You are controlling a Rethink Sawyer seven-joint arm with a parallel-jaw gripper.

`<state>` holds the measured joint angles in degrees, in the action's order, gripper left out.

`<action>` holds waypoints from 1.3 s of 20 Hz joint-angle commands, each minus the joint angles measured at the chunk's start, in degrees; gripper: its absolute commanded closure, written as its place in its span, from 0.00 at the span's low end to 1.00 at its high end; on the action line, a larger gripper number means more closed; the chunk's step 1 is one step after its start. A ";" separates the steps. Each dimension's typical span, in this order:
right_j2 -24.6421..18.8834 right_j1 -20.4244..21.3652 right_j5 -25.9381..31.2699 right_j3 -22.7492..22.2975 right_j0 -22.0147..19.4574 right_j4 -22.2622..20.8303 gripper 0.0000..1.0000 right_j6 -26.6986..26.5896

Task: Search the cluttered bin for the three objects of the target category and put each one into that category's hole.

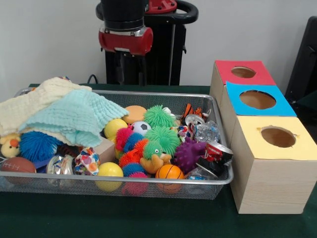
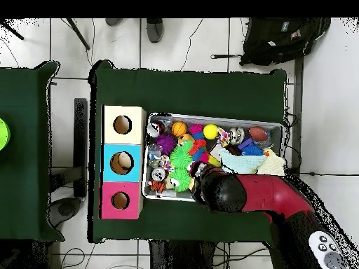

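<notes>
A wire mesh bin (image 1: 148, 95) holds a heap of toys, balls, cans and cloths. Among them are a yellow ball (image 1: 109, 170), a small basketball (image 1: 169, 172), a soccer ball (image 1: 141, 128), green spiky balls (image 1: 159, 116), a purple spiky toy (image 1: 188, 154) and a crushed red can (image 1: 216, 151). My gripper (image 1: 131, 74) hangs above the bin's far rim, touching nothing. From overhead the arm (image 2: 224, 190) covers that side of the bin (image 2: 277, 127) and hides the gripper.
Three wooden boxes with round holes stand beside the bin: red top (image 1: 242, 72), blue top (image 1: 257, 99), yellow top (image 1: 278, 137). A mint cloth (image 1: 77, 116) and a cream cloth (image 1: 34, 101) drape over the bin's left part. A toy football (image 1: 17, 164) lies at the front left corner.
</notes>
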<state>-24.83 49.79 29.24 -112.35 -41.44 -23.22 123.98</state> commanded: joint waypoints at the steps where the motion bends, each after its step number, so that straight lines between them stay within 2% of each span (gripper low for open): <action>1: -1.45 -2.51 -2.82 -3.05 0.93 4.36 0.00 4.94; 4: -2.13 -2.78 -3.55 -3.83 0.78 5.28 0.00 4.36; 13: -4.19 -7.36 -6.00 -1.73 1.85 5.95 0.00 2.41; 21: -4.72 -6.99 -3.94 0.24 5.05 8.64 0.00 3.84; 26: -4.44 -6.09 -4.92 -0.50 7.15 11.06 0.00 5.74</action>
<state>-25.35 44.05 26.57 -112.33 -36.55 -16.40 123.98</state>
